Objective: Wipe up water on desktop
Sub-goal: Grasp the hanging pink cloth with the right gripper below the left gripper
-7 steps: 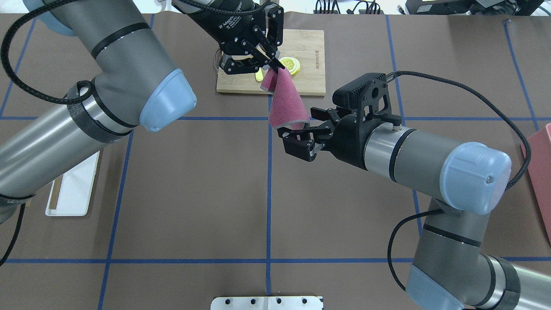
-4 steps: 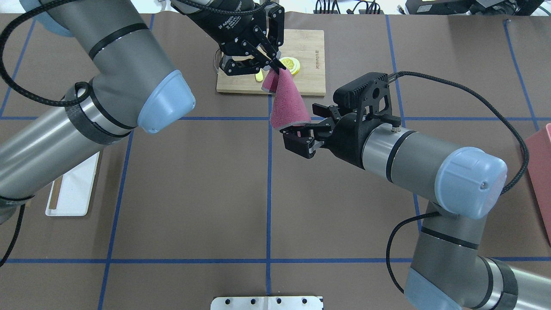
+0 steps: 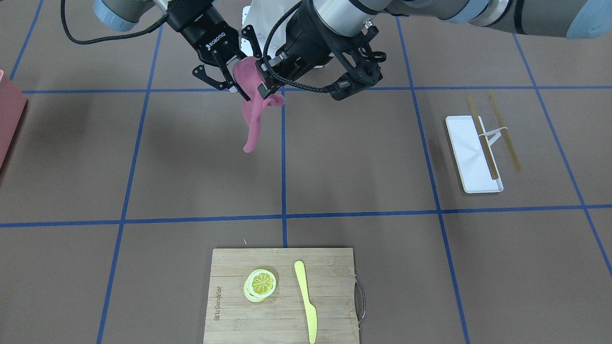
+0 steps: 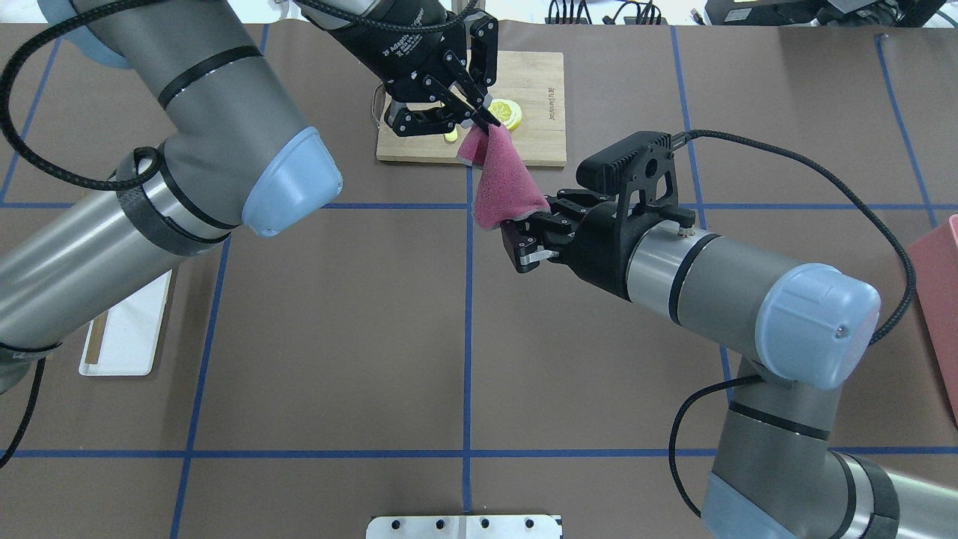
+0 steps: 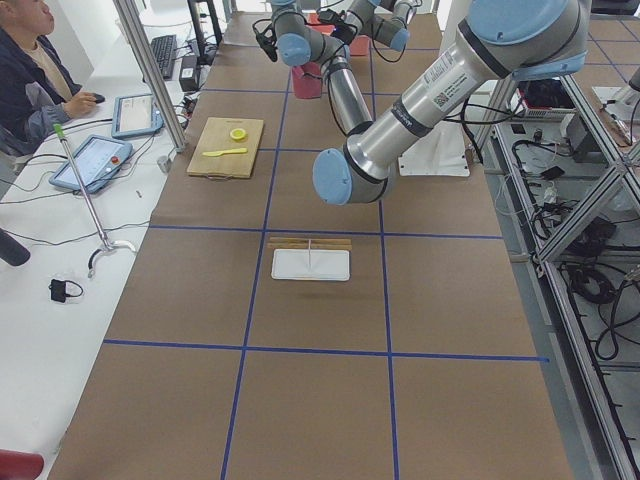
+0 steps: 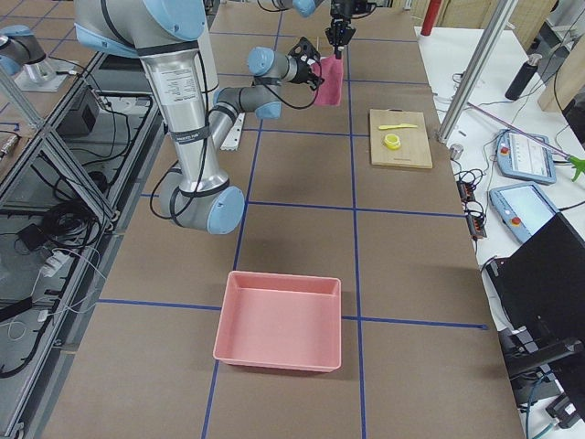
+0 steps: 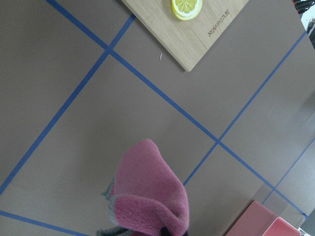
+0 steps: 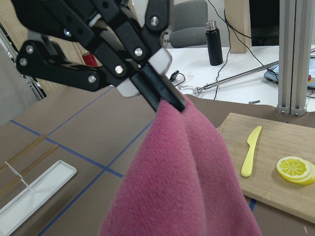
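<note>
Since a second before, the right gripper (image 4: 526, 228) had been brought in against the lower edge of the pink cloth (image 4: 505, 187). Its fingers, spread earlier, were drawn together on that edge. The cloth's top corner was pinched by the left gripper (image 4: 488, 126), held over the open table on the robot's side of the cutting board (image 4: 542, 142), and the cloth was hung clear of the table (image 4: 337, 337).

The table was seen as a matte brown surface crossed by blue tape lines. On the board a lemon slice (image 3: 260, 283) and a yellow knife (image 3: 304, 296) were laid side by side, not touching. A white tray (image 3: 466, 153) was set well apart from the board toward the robot's left. A pink bin (image 6: 279, 320) was set well apart toward its right. Beyond the board, a white bench (image 5: 40, 260) with tablets (image 5: 92, 160), a metal post (image 5: 150, 70) and a seated operator (image 5: 30, 70) were seen.
</note>
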Available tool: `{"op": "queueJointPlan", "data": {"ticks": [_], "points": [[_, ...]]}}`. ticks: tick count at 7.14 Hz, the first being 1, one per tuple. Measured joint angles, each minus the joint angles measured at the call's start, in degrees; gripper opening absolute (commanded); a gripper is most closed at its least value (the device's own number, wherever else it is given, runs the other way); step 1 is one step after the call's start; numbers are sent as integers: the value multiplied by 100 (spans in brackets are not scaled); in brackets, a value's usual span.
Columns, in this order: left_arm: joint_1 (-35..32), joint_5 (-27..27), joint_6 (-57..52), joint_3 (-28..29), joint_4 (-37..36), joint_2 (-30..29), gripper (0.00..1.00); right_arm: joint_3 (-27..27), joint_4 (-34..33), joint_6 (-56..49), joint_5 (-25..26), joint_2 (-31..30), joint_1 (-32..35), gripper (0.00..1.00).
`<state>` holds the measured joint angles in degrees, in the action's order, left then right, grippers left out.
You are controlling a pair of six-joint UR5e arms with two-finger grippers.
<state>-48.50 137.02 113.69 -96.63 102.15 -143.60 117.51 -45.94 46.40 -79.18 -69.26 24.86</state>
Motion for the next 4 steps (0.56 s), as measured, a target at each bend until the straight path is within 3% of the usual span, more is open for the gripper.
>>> {"op": "queueJointPlan", "data": {"ticks": [1, 2, 4], "points": [[3, 2, -23, 1, 36, 24, 66, 4, 42, 0, -2, -13, -1, 0], [4, 12, -55, -4, 137, 82, 97, 9, 68, 0, -4, -38, 6, 0], [-102, 26, -323, -35, 278, 242, 97, 12, 73, 6, 2, -277, 66, 0]]}}
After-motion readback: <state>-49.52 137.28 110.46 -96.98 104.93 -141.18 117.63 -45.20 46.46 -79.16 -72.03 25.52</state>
